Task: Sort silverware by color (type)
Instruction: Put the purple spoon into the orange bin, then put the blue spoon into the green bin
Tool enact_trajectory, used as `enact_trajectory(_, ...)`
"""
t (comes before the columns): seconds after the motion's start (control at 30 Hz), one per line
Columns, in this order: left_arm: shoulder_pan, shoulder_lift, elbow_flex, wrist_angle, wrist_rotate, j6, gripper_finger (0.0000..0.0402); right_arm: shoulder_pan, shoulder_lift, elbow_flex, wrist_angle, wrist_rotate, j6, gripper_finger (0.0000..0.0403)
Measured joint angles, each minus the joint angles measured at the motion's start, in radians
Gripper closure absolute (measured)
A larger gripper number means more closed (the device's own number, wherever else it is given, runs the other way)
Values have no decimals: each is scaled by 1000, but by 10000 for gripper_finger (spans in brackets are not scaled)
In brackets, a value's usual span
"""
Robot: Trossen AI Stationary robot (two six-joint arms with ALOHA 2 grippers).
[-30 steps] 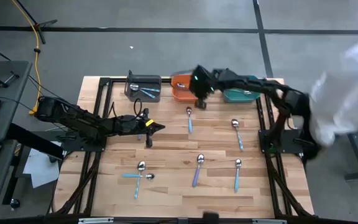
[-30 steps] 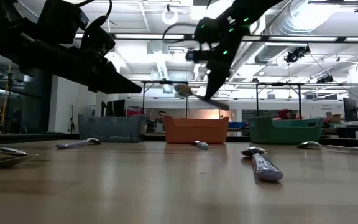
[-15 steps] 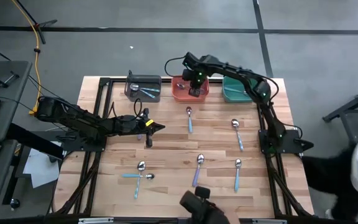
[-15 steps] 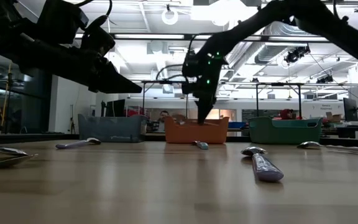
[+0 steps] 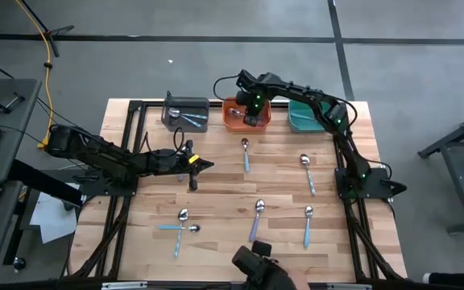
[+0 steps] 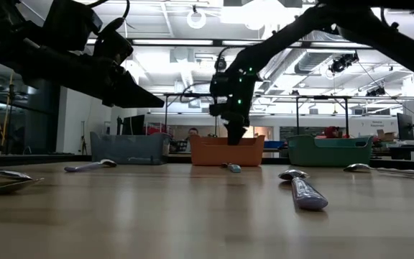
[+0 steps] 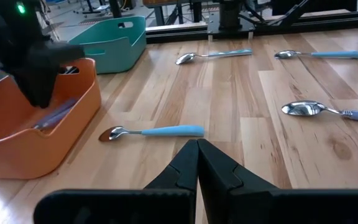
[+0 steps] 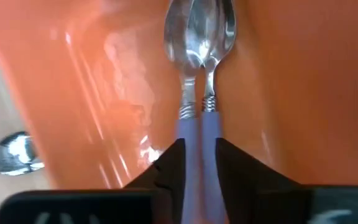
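Observation:
My right gripper (image 5: 250, 119) points down into the orange bin (image 5: 234, 118) at the table's far edge, open. In the right wrist view its fingers (image 8: 169, 163) stand on either side of two lavender-handled spoons (image 8: 199, 93) that lie side by side in the bin, bowls away from the gripper. My left gripper (image 5: 208, 165) hangs shut above the table's left middle, holding nothing. Several spoons lie flat on the wood: a light-blue one (image 5: 246, 155), another (image 5: 307, 173), a lavender one (image 5: 255, 219), a light-blue one (image 5: 308, 225) and a crossed pair (image 5: 180, 226). My right gripper comes from above with the two lavender handles (image 8: 197, 134) in the gap between its fingers. Whether either finger touches a handle, I cannot tell. The spoons lie on the orange bin's inside, along the fingers' line.
A grey bin (image 5: 186, 113) with blue-handled spoons stands left of the orange one, a teal bin (image 5: 306, 119) right of it. A dark object (image 5: 256, 270) sits at the table's near edge. Free wood lies between the scattered spoons.
My right gripper has gone from above the orange bin down into it. The spoon that slanted below its fingers has gone down with it. A person at the right edge has left the high view.

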Motion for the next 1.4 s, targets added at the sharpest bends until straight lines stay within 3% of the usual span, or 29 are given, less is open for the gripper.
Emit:
enact_trajectory(0.17,0,0,0,0,0,0,401,5,-55,0,29,-20,-7,304)
enact_trajectory(0.37,0,0,0,-2,0,0,401,16,-97,0,130,-127,-8,392)
enact_trajectory(0.57,-1,0,0,-5,0,-1,401,66,-102,-53,339,-174,54,399)
enact_trajectory(0.8,-2,0,0,-6,0,-1,401,142,-219,-406,863,-133,214,402)
enact_trajectory(0.97,-2,0,0,-3,1,-1,401,198,-389,-701,1151,-115,296,402)
enact_trajectory(1.23,-3,0,31,-38,40,-26,401,322,-713,-1049,1294,-46,305,403)
enact_trajectory(1.4,-39,0,133,-230,68,-27,401,416,-878,-1255,1422,13,298,403)
